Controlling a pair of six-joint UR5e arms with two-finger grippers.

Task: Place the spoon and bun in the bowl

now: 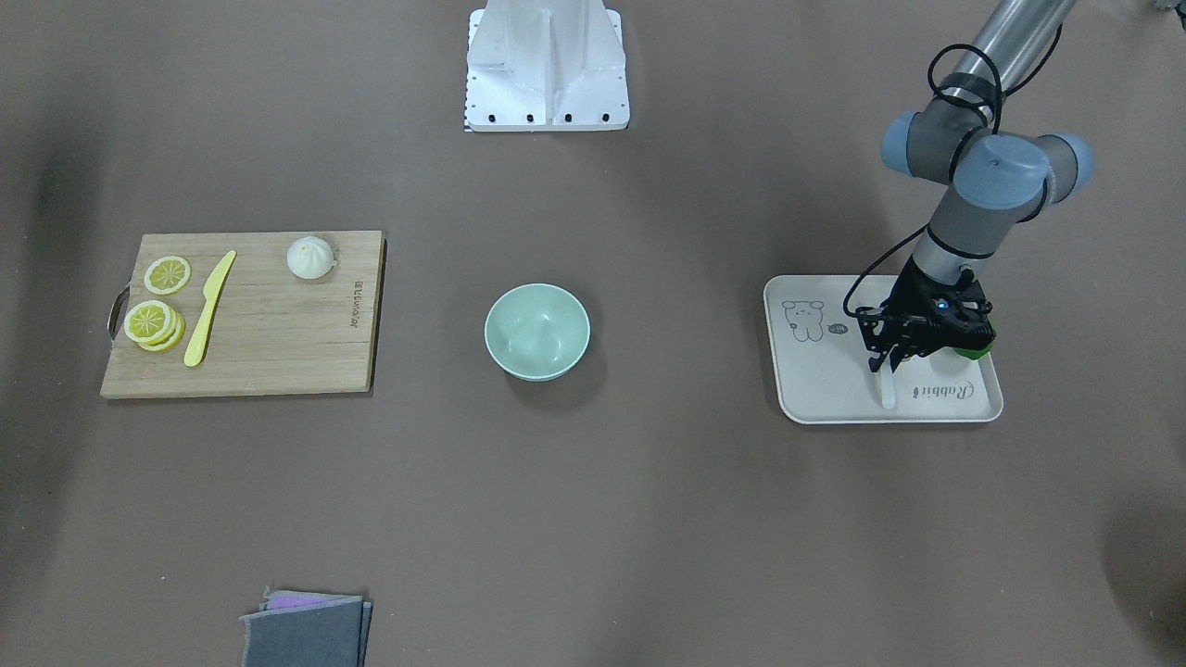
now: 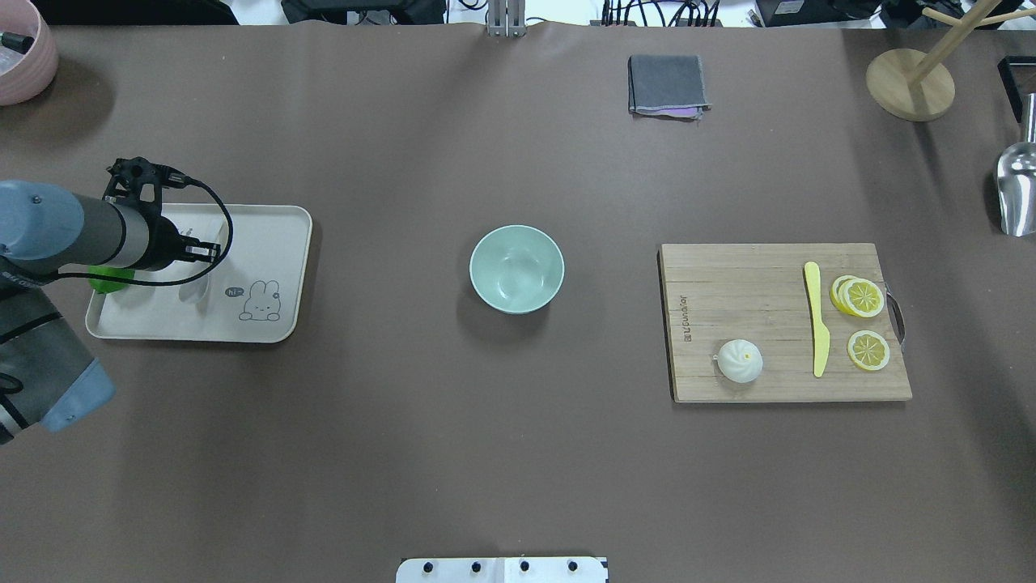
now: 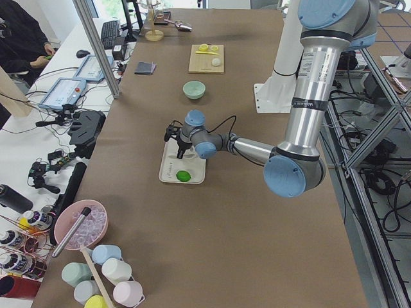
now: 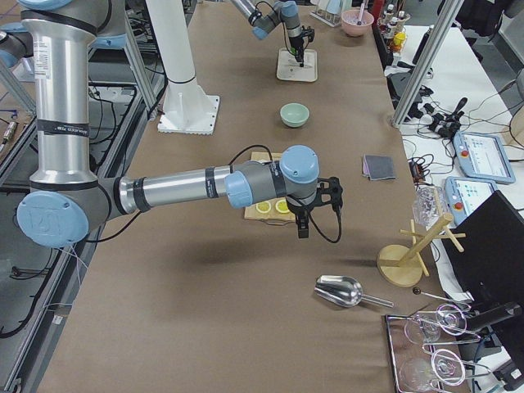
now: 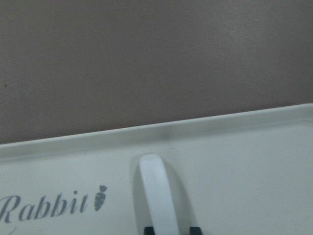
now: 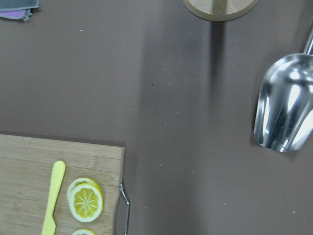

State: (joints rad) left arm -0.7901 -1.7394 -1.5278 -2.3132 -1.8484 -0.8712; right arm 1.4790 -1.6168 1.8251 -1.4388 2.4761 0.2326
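The white spoon (image 5: pixel 156 191) lies in the beige tray (image 1: pixel 815 389), its handle end also visible in the front view (image 1: pixel 888 396). My left gripper (image 1: pixel 885 363) is down over it, with the fingers close on either side of the handle, closing on the spoon; the spoon still looks to be on the tray. The mint-green bowl (image 2: pixel 516 269) stands empty at the table's middle. The white bun (image 2: pixel 740 360) sits on the wooden cutting board (image 2: pixel 753 324). My right gripper (image 4: pixel 301 231) hangs above the board's far end; I cannot tell whether it is open or shut.
A green lime (image 1: pixel 975 351) sits in the tray beside my left gripper. A yellow knife (image 2: pixel 816 317) and lemon slices (image 2: pixel 863 298) are on the board. A folded grey cloth (image 2: pixel 667 84), a metal scoop (image 6: pixel 286 110) and a wooden stand (image 2: pixel 910 83) lie farther off.
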